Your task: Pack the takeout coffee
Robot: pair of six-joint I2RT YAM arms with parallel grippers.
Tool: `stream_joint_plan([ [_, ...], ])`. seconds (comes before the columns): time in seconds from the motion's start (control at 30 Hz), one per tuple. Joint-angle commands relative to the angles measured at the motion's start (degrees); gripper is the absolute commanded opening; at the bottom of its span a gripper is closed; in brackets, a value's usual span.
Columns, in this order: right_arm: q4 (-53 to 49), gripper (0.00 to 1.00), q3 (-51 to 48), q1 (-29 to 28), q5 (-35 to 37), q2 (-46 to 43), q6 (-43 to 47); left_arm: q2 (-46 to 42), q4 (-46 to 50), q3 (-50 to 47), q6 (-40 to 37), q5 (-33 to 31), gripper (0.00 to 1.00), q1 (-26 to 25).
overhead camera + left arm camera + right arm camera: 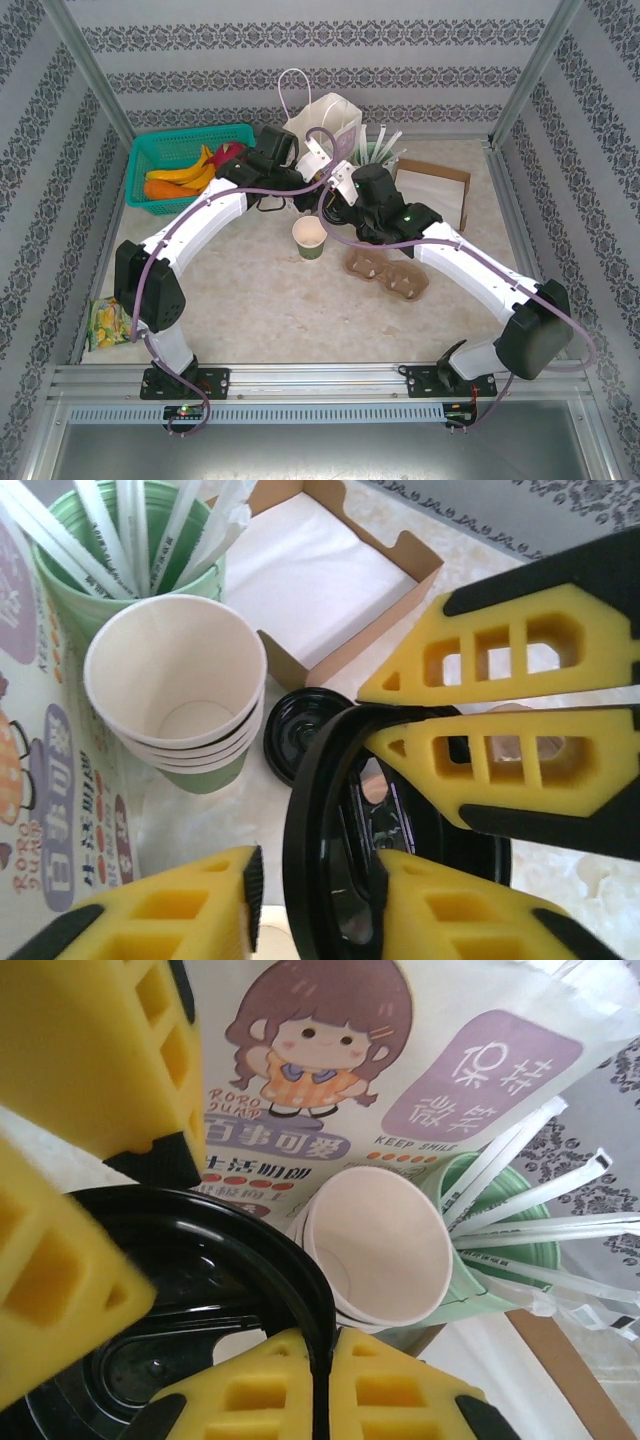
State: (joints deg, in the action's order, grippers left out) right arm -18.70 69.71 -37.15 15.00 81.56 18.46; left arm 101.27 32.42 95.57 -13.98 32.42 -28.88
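Together, one black lid (303, 825), two grippers (320, 885) (372, 717)

I've got a teal basket (140, 160) of fruit and vegetables far left, a paper bag (400, 1050) (cartoon girl printed), stacked cream cups (130, 660) touching the straw tumbler (75, 605).

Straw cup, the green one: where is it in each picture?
Top external: the green straw cup stands far back, just right of the cartoon paper bag.
Left wrist: it is in the top left corner, with the bag along the left edge.
Right wrist: it is at the right, with the bag above.
Shared landmark: the cartoon paper bag.
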Motion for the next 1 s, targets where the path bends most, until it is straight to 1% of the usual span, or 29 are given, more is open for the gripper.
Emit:
stream_joint_plan([
  [0.0,0.24,0.1,2.75,-1.17,0.58,0.74,1.77,-0.38,-1.2,-0.45,-0.61,-0.92,0.31,-1.25],
  [0.13,0.42,0.1,2.99,-1.28,-0.31,0.46,0.8,0.03,-0.82,-0.64,-0.96,-1.99,0.32,-1.31],
  [0.27,0.69,0.1,2.8,-1.28,-1.03,-0.04,0.29,0.7,-0.15,-0.47,-1.05,-1.0,0.33,-1.27],
  [0.43,1.69,0.1,2.14,-1.25,-1.46,-0.52,-0.74,1.25,-0.42,-0.57,-0.53,-1.65,0.32,-1.29],
  [0.63,2.85,0.09,1.18,-1.25,-0.12,-0.64,-1.67,1.05,-2.11,-2.06,0.64,-1.75,0.31,-0.94],
  [0.73,3.03,0.09,1.04,-1.19,0.11,-0.72,-1.95,0.76,-3.46,-2.94,1.59,-1.13,0.27,-0.47],
  [0.87,3.89,0.09,0.63,-1.26,-0.28,-1.11,-2.53,1.29,-2.96,-2.59,1.5,-1.32,0.27,-0.39],
  [0.97,4.02,0.09,0.51,-1.29,-0.57,-1.32,-2.81,1.18,-3.67,-3.11,1.74,-1.1,0.21,-0.45],
])
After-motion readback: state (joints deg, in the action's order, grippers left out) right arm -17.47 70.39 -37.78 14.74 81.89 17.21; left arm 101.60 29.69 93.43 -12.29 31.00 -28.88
